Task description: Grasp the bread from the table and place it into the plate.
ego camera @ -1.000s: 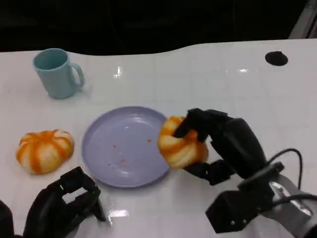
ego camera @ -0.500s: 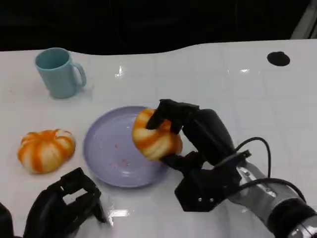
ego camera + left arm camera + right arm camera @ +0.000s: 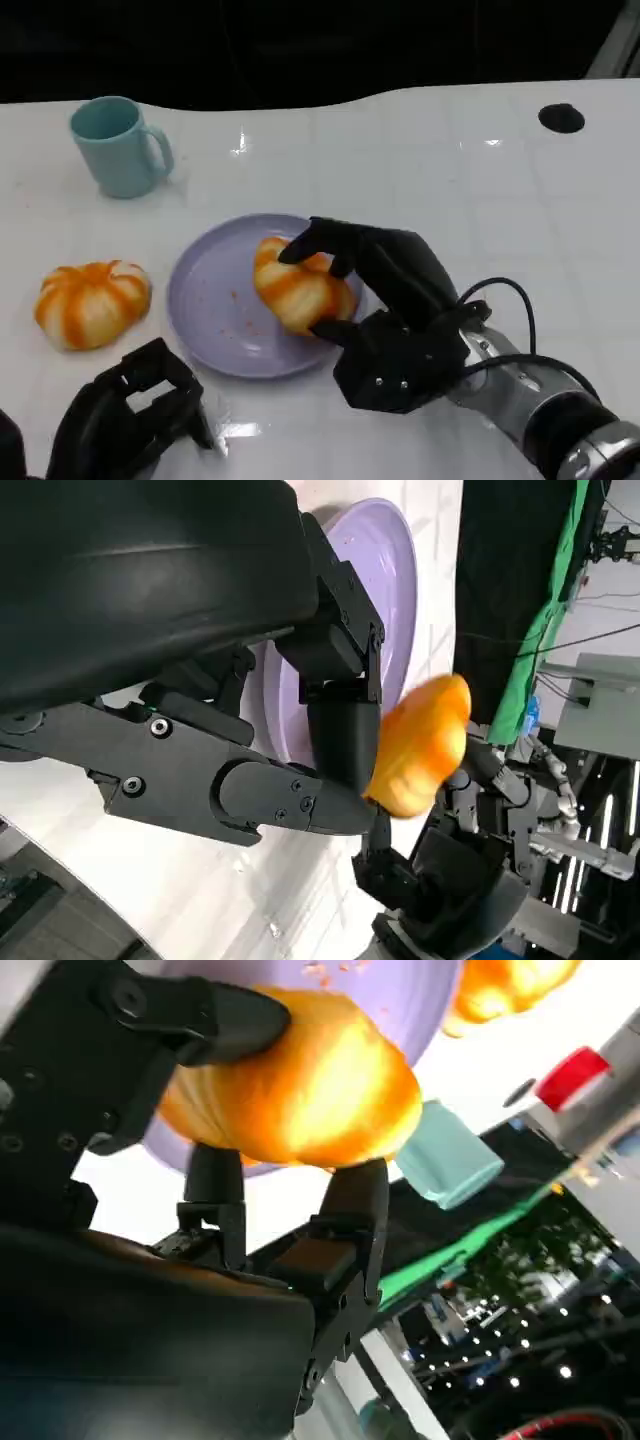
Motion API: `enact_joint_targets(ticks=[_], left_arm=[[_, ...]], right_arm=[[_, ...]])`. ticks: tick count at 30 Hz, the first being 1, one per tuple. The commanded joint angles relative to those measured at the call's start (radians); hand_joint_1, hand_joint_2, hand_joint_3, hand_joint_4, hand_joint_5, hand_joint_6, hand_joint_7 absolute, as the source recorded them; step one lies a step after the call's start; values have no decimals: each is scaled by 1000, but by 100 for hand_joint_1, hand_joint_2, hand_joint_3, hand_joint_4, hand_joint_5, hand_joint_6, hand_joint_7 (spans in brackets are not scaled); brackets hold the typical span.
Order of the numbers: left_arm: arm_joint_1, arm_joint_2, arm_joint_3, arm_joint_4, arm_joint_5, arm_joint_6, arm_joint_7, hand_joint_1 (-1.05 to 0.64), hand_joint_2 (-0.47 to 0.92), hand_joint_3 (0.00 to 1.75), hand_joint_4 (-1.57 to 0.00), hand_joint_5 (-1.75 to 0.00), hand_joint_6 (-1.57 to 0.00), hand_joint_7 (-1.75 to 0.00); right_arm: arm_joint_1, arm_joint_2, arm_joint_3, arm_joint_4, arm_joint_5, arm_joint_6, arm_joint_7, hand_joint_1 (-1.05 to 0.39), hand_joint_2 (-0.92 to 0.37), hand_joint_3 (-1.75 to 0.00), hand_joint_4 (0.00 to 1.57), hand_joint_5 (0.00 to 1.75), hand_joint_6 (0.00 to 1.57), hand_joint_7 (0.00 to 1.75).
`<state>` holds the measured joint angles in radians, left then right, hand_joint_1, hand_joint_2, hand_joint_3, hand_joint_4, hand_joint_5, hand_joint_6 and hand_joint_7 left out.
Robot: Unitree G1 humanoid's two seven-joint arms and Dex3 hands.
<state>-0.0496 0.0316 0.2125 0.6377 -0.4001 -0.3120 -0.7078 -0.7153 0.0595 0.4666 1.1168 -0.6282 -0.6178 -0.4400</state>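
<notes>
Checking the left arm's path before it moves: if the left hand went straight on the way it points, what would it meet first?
Probably the purple plate, near its front rim; left hand depth is unclear.

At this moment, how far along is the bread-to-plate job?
Done: the right hand has grasped one bread and brought it over the plate. In hand: fingers grip it. Left: release and withdraw. A second bread sits on the table.

My right hand [image 3: 385,300] reaches forward from its silver forearm, fingers [image 3: 215,1020] wrapped around the bread [image 3: 295,285]; my left hand [image 3: 130,410] rests low, fingers curled, holding nothing.
</notes>
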Motion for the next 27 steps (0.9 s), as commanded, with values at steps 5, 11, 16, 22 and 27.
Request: enact_joint_targets(ticks=[5, 11, 16, 22, 27], left_arm=[[19, 9, -1, 12, 7, 15, 6, -49, 92, 19, -76, -167, -70, -139], [18, 3, -2, 7, 4, 21, 10, -49, 92, 19, -76, -167, -69, -139], [18, -2, -5, 1, 8, 20, 18, -48, 92, 18, -76, -167, -69, -138], [14, -7, -10, -3, 16, 17, 32, -50, 92, 18, -76, -166, -70, -138], [11, -12, -14, -2, 18, 12, 39, -49, 92, 19, -76, -166, -70, -137]], right_arm=[[-14, -76, 57, -94, -39, 43, 145, -63, -92, -28, 20, 20, 37, 0], [27, -113, 52, -190, -8, 37, 222, -73, -92, -32, 12, 18, 27, 0], [82, -165, 28, -293, 28, -1, 273, -73, -92, -31, 14, 21, 28, 1], [166, -223, -24, -422, 120, -65, 354, -69, -92, -27, 17, 24, 29, 1], [258, -257, -78, -519, 258, -126, 455, -63, -92, -23, 21, 28, 33, 3]])
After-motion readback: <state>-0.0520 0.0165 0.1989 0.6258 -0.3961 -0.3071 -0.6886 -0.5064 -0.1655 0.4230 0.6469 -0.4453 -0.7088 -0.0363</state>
